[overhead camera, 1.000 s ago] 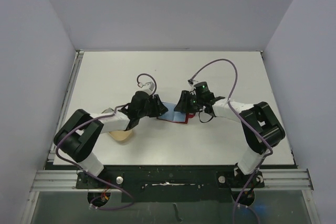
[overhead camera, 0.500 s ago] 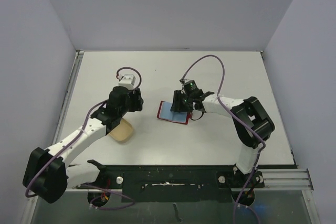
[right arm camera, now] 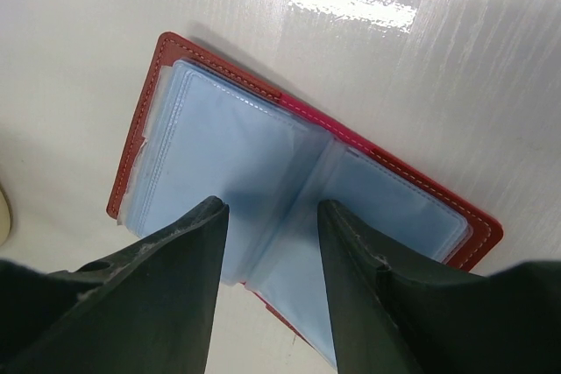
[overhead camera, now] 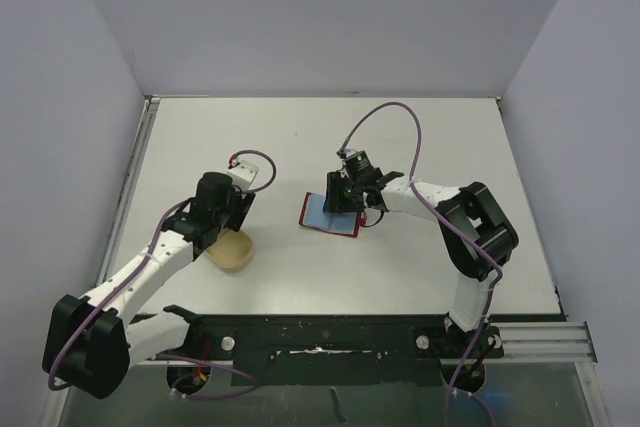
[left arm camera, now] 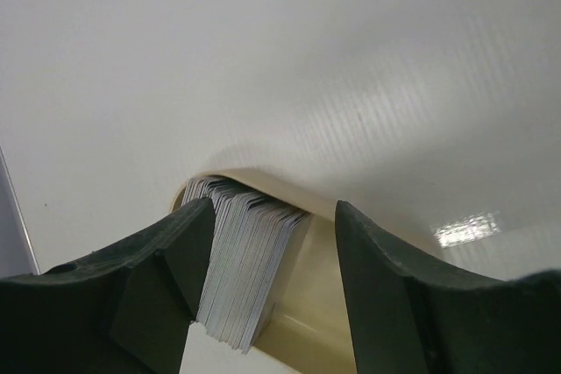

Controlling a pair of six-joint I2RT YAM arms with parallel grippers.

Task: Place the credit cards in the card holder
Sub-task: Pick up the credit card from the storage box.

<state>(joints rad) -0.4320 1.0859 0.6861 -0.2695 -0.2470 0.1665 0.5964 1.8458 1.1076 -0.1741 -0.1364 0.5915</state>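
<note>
The card holder (overhead camera: 326, 213) lies open on the table, a red wallet with pale blue sleeves (right arm camera: 263, 151). My right gripper (overhead camera: 347, 193) is open just above it, its tips (right arm camera: 272, 208) either side of the centre fold with nothing between them. A stack of pale grey credit cards (left arm camera: 241, 260) stands on edge in the tan oval dish (overhead camera: 236, 252). My left gripper (overhead camera: 228, 219) hangs open over that dish (left arm camera: 320, 295). The stack rests beside the left finger (left arm camera: 188, 243), and a wide gap separates it from the right finger.
The white table (overhead camera: 450, 147) is walled at the back and both sides. A metal rail (overhead camera: 320, 342) runs along the near edge, by the arm bases. Purple cables loop above both wrists.
My left arm has swung left, away from the card holder and over to the dish, and its jaws have widened. The right gripper has stayed at the card holder, turning slightly.
</note>
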